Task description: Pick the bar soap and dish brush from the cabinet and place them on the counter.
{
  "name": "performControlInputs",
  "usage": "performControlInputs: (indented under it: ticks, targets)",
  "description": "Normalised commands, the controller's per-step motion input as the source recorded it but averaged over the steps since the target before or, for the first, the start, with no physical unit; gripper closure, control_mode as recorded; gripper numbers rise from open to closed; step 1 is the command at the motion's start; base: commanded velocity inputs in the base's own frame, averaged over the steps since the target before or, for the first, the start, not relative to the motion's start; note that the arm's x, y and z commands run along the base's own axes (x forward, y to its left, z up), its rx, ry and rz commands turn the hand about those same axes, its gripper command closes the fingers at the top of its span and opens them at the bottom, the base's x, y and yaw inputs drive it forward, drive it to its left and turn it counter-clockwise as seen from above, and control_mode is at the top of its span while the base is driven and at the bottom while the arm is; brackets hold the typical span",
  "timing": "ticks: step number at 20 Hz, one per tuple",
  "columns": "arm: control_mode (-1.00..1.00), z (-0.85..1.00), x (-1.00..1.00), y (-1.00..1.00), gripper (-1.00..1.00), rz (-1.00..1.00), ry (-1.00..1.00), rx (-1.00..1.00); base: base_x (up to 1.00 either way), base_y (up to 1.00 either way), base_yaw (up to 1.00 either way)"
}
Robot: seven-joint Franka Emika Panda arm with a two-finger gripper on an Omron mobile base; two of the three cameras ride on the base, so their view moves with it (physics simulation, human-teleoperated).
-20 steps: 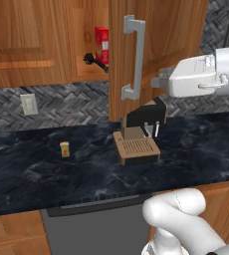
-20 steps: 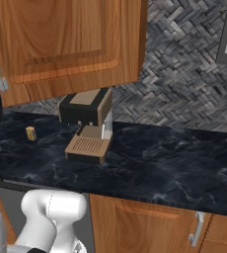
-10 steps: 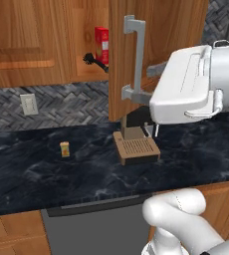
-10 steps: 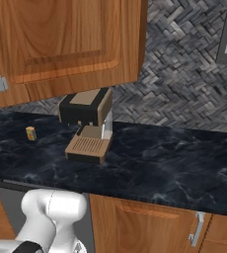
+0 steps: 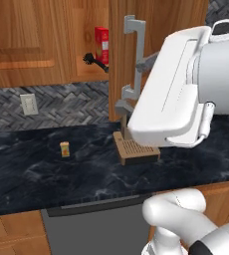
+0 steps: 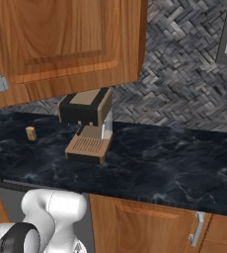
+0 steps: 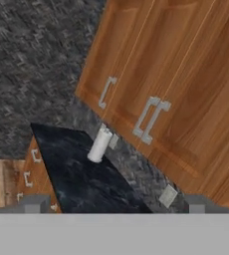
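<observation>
The cabinet stands open, its door (image 5: 161, 15) swung out with the grey bar handle (image 5: 131, 60) toward me. On the shelf inside lies the black dish brush (image 5: 94, 61), beside a tall red box (image 5: 101, 45). The bar soap is hidden from me. Below runs the black veined counter (image 5: 37, 179), which also crosses the right base view (image 6: 174, 163). In the hand view my gripper (image 7: 116, 205) is open, its fingertips (image 7: 37, 203) far apart with nothing between them, facing closed cabinets elsewhere along the wall.
A brown coffee machine (image 6: 88, 126) stands on the counter under the door (image 6: 61, 44). A tiny orange-yellow block (image 5: 64, 149) sits to its left. My white arm link (image 5: 176, 94) blocks the right half of the left base view. A white roll (image 7: 99, 144) stands on a far counter.
My arm has swung in from the right edge of the left base view toward the camera and now looms large before the coffee machine. The things in the cabinet have not moved.
</observation>
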Motion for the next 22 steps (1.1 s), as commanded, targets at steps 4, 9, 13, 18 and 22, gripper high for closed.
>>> performControlInputs:
  ticks: [4, 9, 13, 18, 22]
  targets:
    - [-1.00, 0.07, -0.17, 0.05, -1.00, -0.07, -0.09, -0.23, 0.00, 0.00, 0.00]
    - [-1.00, 0.01, -0.04, 0.00, -1.00, -0.06, -0.03, -0.17, 0.00, 0.00, 0.00]
    - [-1.00, 0.00, 0.00, 0.00, -1.00, -0.04, -0.05, -0.17, 0.00, 0.00, 0.00]
    - [-1.00, -0.05, 0.00, 0.00, -1.00, -0.02, -0.12, -0.22, 0.00, 0.00, 0.00]
    - [-1.00, -0.17, 0.00, 0.00, -1.00, -0.02, -0.17, -0.28, 0.00, 0.00, 0.00]
